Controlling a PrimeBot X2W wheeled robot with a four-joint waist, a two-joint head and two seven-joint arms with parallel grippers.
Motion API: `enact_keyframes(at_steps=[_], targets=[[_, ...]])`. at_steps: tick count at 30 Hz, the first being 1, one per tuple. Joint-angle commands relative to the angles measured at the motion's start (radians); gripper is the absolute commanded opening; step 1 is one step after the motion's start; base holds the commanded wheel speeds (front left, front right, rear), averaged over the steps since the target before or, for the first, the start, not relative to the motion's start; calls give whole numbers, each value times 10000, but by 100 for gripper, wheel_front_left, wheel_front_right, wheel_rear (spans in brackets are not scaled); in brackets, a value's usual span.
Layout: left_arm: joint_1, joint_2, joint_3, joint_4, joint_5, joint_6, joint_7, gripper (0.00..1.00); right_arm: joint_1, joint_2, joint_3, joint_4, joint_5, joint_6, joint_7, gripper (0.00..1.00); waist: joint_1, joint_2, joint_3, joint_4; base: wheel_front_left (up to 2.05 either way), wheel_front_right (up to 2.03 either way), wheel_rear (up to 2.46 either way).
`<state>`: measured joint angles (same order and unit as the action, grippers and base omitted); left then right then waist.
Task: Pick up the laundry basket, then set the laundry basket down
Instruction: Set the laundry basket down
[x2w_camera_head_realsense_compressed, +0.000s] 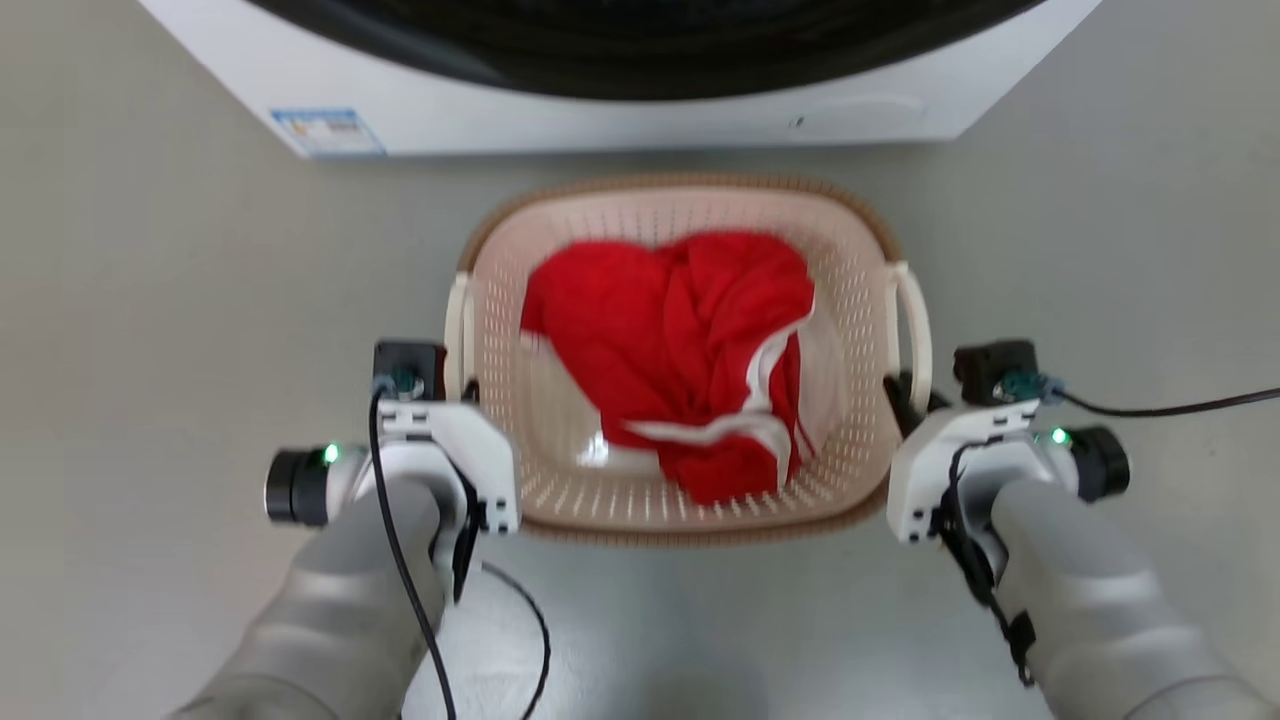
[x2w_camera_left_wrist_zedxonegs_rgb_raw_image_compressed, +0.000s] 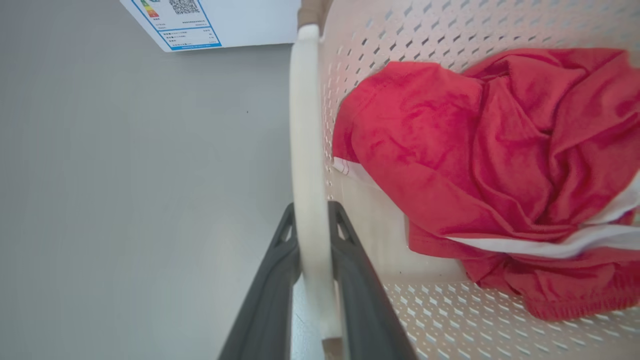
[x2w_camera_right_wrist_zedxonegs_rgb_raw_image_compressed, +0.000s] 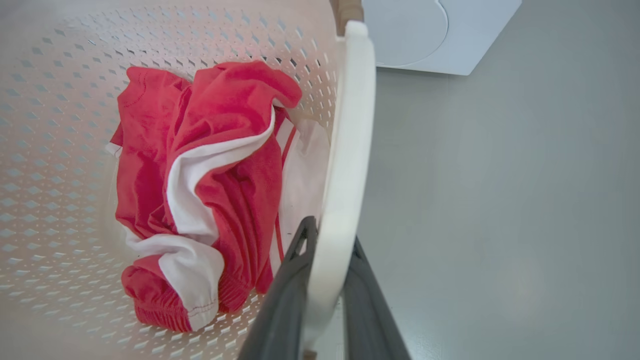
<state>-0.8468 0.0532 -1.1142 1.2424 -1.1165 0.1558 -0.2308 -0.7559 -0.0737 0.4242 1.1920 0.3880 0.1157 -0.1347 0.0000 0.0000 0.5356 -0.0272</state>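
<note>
Laundry basket lies between the two hands, just before a white washing machine, over the pale grey floor. Cannot tell whether its base touches the floor.

Left hand: clenched narrow on the left loop handle. One dark finger is on each side of the white band and both touch it, toward the handle's near end.

Right hand: same grip on the right loop handle, with the band pinched between its two fingers.

Materials and shapes:
- Basket: cream plastic, rounded-rectangular, walls pierced with rows of small diamond holes, bottom solid. The rim is brown with a woven look.
- Handles: smooth, flat white loops standing off the side walls.
- Fingers: matte dark grey, long and tapering, with a triangular cut-out near each tip.
- Contents: a crumpled red garment of soft cloth with white trim and a gathered hem, lying in the basket's bottom.
- Washing machine: dark round door, with a blue-bordered label at one corner.
- Floor: smooth, faint sheen.
</note>
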Motion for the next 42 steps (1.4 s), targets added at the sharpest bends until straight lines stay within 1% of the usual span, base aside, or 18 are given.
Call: enact_keyframes(at_steps=[1,7,8,14,22,30,42], targets=[[-515,90,152,-46,212,104,-190,0,-238,235,108,-125,-192,150,-413,0,0,0,614,193,0,0,0],[-975,231,336,-135,401,142,-295,0,-647,235,-148,58,-446,150,-773,0,0,0,1233,267,0,0,0],[-1149,294,463,-245,497,193,-303,0,-799,235,-283,177,-585,150,-859,0,0,0,1479,288,0,0,0],[-1525,508,938,-722,918,328,-307,0,-1269,235,-797,432,-1054,150,-1081,0,0,0,2155,356,0,0,0],[-1775,626,1663,-1228,1528,504,-309,0,-1845,235,-1613,623,-1761,150,-1207,0,0,0,2740,465,0,0,0],[-1770,570,2137,-1263,2027,411,-309,0,-2059,235,-2232,627,-2321,150,-1248,0,0,0,2999,496,0,0,0],[-1828,442,2572,-927,2483,183,-309,0,-1913,235,-2516,413,-2557,150,-1262,0,0,0,3202,523,0,0,0]])
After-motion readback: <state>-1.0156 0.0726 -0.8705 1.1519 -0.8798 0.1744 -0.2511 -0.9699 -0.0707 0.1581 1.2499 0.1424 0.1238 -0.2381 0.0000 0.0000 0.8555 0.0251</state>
